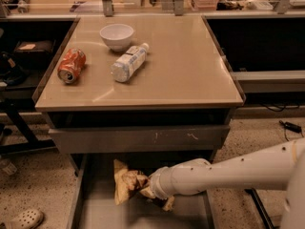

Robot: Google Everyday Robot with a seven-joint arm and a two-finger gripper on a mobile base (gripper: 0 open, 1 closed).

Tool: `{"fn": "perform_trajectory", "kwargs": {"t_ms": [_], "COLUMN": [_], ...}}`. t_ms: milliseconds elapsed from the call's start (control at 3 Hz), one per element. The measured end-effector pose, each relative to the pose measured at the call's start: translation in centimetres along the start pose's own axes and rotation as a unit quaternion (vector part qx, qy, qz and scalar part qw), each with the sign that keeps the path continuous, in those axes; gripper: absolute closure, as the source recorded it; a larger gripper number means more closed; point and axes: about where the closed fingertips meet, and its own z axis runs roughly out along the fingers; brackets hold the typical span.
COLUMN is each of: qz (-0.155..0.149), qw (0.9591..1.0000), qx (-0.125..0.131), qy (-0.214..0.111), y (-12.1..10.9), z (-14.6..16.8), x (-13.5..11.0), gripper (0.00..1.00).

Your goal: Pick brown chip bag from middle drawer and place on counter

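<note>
- Beige and glossy, the counter (190, 66) carries three things on its left half: a white bowl (116, 35) at the back, an orange soda can (71, 66) lying on its side near the left edge, and a plastic bottle (127, 62) lying to the right of the can, just in front of the bowl.
- Under the counter there is a grey drawer front (119, 140) with pale scratch marks, closed.
- Below it, the middle drawer (95, 213) is pulled out, and part of its flat grey floor is visible.
- The brown chip bag (127, 181) is inside this drawer, near the back, crumpled and tilted up, with one pale yellow end pointing upward.
- The white arm comes from the right side and goes down into the drawer; the gripper (145, 189) is at the right side of the bag, touching it.
- Whether the gripper is closed on the bag or only pressed against it, I cannot tell, because the wrist and the bag hide it.
</note>
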Motion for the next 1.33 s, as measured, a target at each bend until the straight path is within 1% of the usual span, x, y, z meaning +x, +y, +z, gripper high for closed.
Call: {"fn": "perform_trajectory", "kwargs": {"t_ms": [333, 667, 1000, 1333], "qz": [0.029, 0.008, 0.007, 0.005], "qw": [0.9990, 0.9977, 0.9976, 0.9965], "qx": [0.030, 0.067, 0.068, 0.081], "qy": [0.019, 0.009, 0.008, 0.023], "y": [0.9, 0.0, 0.0, 0.7], "z": [-5.6, -9.3, -9.4, -12.5], "x": [-0.3, -3.1, -3.2, -3.8], "gripper": [1.00, 1.00, 1.00, 1.00]}}
